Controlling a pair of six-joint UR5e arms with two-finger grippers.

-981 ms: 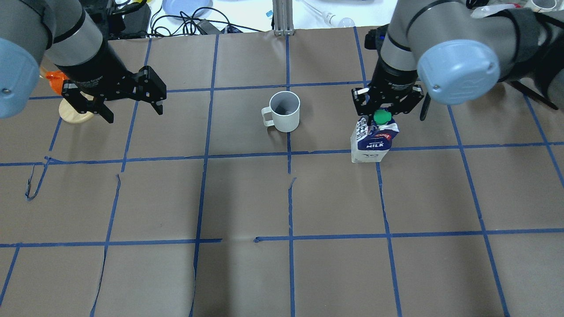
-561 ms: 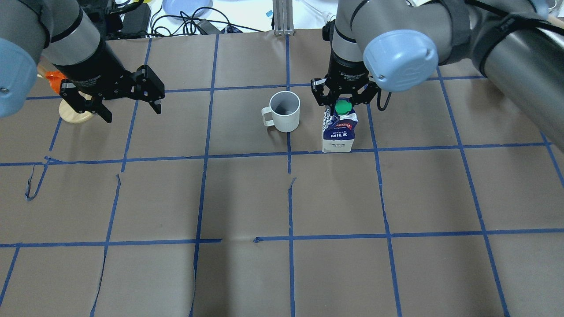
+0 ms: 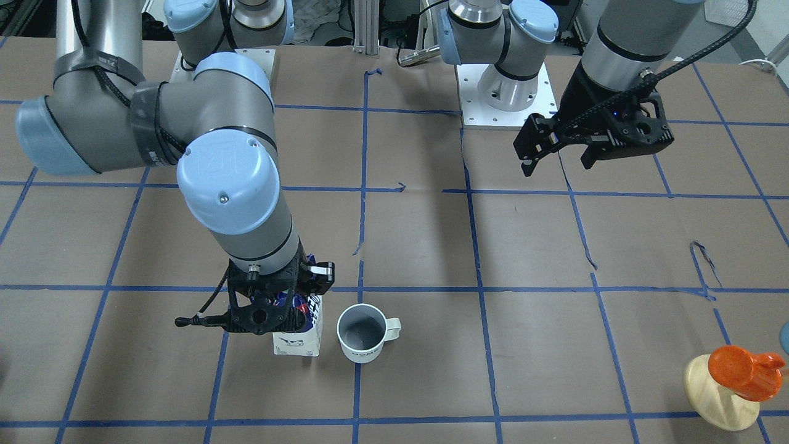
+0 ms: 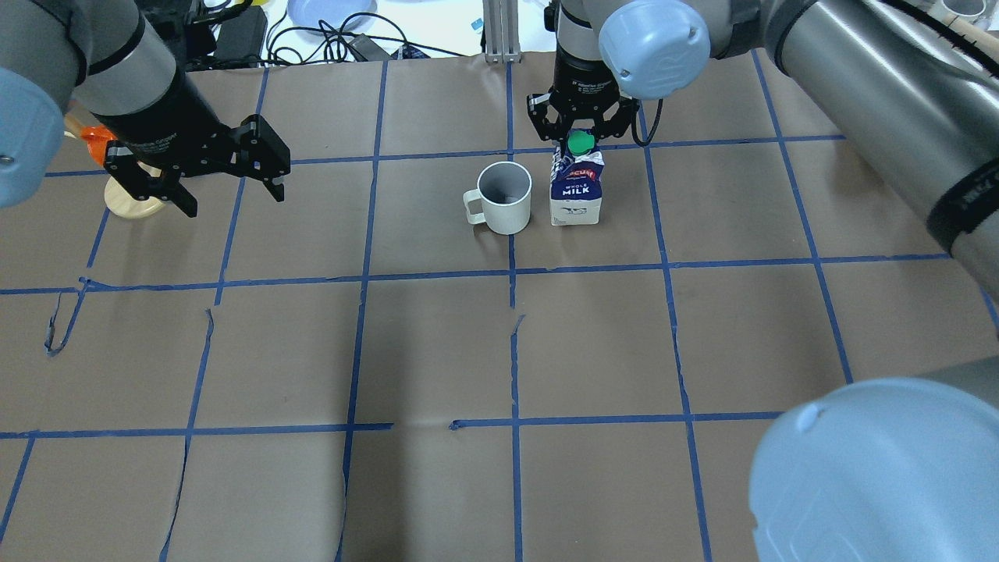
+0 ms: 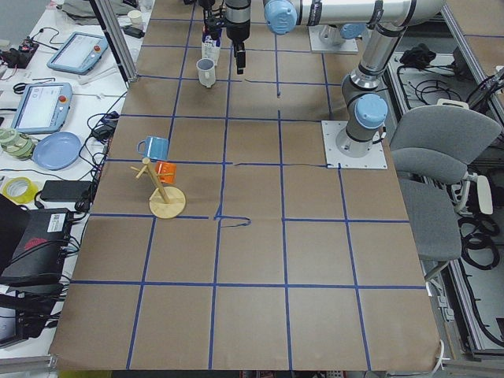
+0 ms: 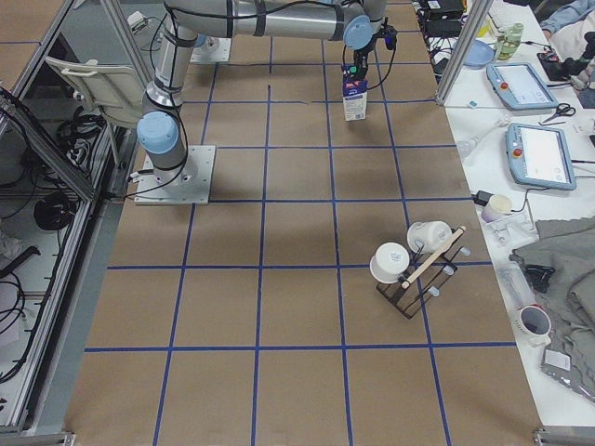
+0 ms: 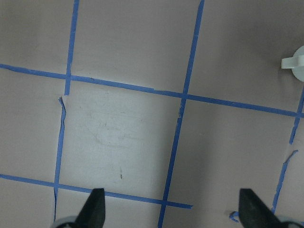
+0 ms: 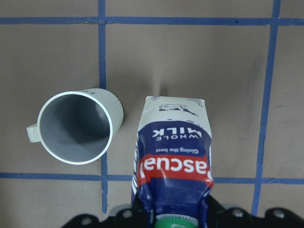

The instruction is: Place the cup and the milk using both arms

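Now: milk-placing step, right arm.
Right hand (image 4: 577, 134) clamped on top of blue-and-white gable-top milk carton (image 4: 576, 199), upright just beside white ceramic mug (image 4: 505, 197) on brown worktop (image 4: 437, 343); left hand (image 4: 234, 195) spread, empty. Next, probably: release, lift straight up.

The milk carton (image 8: 173, 156) carries most of the print. In the right wrist view, read upside down, a red band across its dark blue face shows white script "ascual", the first letter cut off at the fold. Below it stands a small white line, "Giving the best", then "WHOLE MILK" in white capitals. A small line drawing of a cow sits on the white strip at the carton's foot. The overhead view shows "WHOLE MILK" upright on the opposite face.

The cup (image 3: 360, 336) has dark lettering low on its wall in the front-facing view, roughly "HOME", partly cut off.

White print on the left gripper (image 4: 234, 201) and right gripper (image 4: 579, 134) bodies is too small to read.
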